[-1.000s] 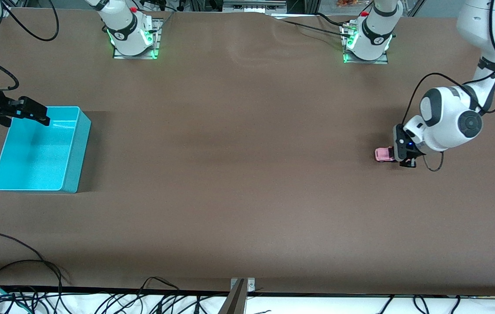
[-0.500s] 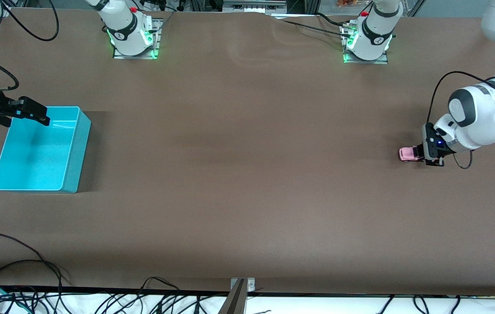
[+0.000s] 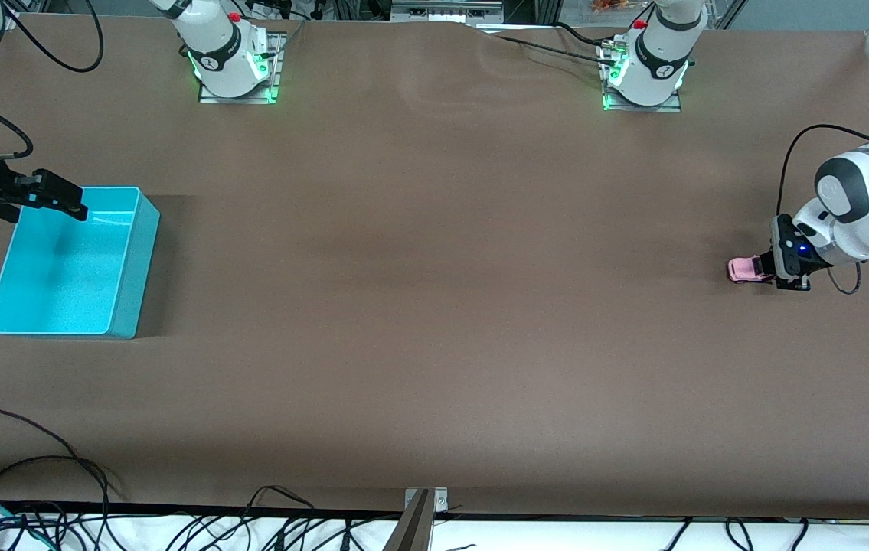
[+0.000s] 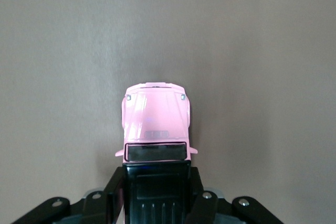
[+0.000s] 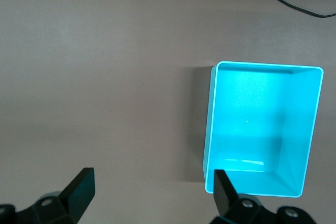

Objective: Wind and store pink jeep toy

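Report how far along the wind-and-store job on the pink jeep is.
Done: the left hand is shut on the pink jeep toy, gripping its black rear half at the left arm's end of the table.
In hand: the jeep is low at the table surface, consistent with winding.
Left: storing it. The turquoise bin holds nothing, and the right hand waits open over it.

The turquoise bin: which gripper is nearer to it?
Right. The right gripper hangs open over the turquoise bin; the left gripper grips the pink jeep toy at the table's left-arm end.
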Controlling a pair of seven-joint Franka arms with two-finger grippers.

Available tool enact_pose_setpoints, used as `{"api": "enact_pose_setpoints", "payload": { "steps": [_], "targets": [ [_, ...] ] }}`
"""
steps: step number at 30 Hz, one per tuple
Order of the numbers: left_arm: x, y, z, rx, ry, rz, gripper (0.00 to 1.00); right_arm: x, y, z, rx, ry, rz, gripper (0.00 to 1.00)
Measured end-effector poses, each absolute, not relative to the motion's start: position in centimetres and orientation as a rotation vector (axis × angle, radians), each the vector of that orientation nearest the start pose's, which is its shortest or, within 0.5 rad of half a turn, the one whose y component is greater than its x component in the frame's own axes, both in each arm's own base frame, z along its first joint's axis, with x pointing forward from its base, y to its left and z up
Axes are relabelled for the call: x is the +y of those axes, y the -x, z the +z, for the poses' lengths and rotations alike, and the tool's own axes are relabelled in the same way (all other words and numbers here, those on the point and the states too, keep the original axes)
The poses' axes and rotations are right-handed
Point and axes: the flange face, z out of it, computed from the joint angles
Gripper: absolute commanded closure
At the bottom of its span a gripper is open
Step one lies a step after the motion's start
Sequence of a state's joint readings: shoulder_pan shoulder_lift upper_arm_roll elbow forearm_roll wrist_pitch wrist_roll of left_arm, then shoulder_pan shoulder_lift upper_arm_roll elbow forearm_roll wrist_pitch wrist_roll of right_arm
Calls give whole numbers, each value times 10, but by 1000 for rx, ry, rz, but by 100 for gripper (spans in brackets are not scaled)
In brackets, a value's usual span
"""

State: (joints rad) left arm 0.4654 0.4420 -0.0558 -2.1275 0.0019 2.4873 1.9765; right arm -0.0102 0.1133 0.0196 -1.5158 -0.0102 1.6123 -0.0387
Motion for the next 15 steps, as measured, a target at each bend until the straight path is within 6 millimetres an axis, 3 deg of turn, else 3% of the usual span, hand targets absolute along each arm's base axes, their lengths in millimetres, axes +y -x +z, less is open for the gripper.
{"api": "enact_pose_setpoints", "payload": {
  "steps": [4,5,15],
  "targets": [
    [237,-518,192,2275,2280,13,90,4,-592,589,-76,3148,27,0],
    [248,-517,192,2279,2269,13,90,4,-592,589,-76,3148,27,0],
    [263,-516,192,2272,2264,18,87,4,-592,589,-76,3148,27,0]
  ]
}}
